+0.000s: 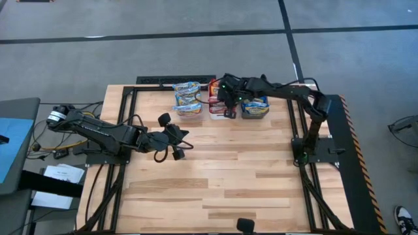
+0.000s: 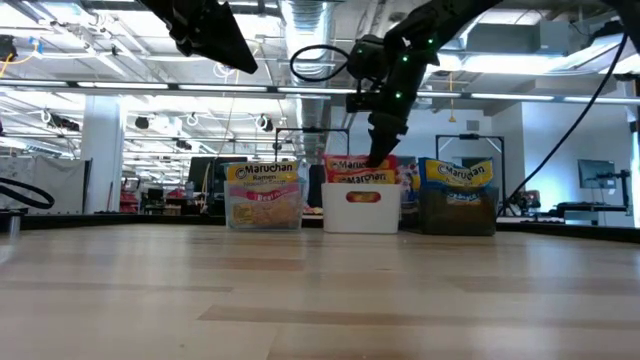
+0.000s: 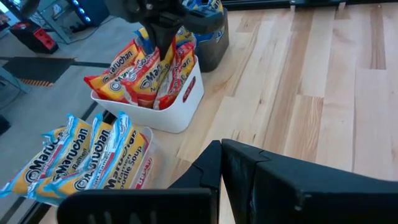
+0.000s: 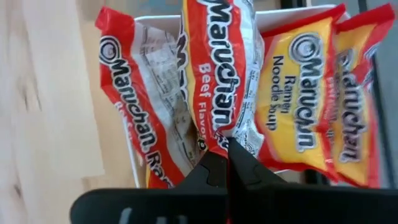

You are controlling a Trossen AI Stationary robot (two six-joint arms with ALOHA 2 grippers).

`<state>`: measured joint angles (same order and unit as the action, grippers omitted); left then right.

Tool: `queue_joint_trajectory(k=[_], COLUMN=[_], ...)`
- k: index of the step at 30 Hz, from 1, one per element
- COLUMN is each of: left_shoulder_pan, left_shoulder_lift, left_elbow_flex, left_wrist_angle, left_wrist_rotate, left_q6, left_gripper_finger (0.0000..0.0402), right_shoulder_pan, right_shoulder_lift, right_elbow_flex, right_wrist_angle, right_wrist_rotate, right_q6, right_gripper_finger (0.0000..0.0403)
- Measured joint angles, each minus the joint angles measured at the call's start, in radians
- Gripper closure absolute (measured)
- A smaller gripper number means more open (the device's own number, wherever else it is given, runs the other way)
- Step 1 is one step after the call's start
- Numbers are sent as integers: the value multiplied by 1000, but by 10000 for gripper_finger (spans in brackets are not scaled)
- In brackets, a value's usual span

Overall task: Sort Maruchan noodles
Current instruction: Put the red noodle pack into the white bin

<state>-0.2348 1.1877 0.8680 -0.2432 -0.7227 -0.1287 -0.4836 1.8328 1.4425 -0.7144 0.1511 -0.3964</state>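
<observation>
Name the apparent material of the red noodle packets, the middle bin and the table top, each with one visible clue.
Red noodle packets: thin printed plastic film, glossy; it crinkles and shines. White middle bin: likely moulded plastic, smooth and opaque, with a cut-out handle slot. Table top: wood, seemingly butcher-block; pale planks with visible grain and joints.

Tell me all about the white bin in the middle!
The white bin looks like smooth plastic, box-shaped with rounded corners and a slot handle in its front wall. It stands upright on the wooden table's far edge, between a clear bin and a dark bin. Red noodle packets stand packed inside, poking above the rim. The right gripper, shut, hangs right over it, its fingertips pinching the top of one red packet.
</observation>
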Motion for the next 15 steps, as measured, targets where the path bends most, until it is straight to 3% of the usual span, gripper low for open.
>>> queue_joint_trajectory(k=[9, 15], left_shoulder_pan=[0, 0], left_shoulder_lift=[0, 0], left_elbow_flex=[0, 0], left_wrist_angle=[-2, -13], left_wrist_rotate=[0, 1], left_q6=[-19, -41], left_gripper_finger=[401, 401], right_shoulder_pan=[-38, -49], right_shoulder_lift=[12, 25], right_elbow_flex=[-7, -7], right_wrist_angle=[15, 0], right_wrist_rotate=[70, -26], right_q6=[208, 158], right_gripper_finger=[397, 397])
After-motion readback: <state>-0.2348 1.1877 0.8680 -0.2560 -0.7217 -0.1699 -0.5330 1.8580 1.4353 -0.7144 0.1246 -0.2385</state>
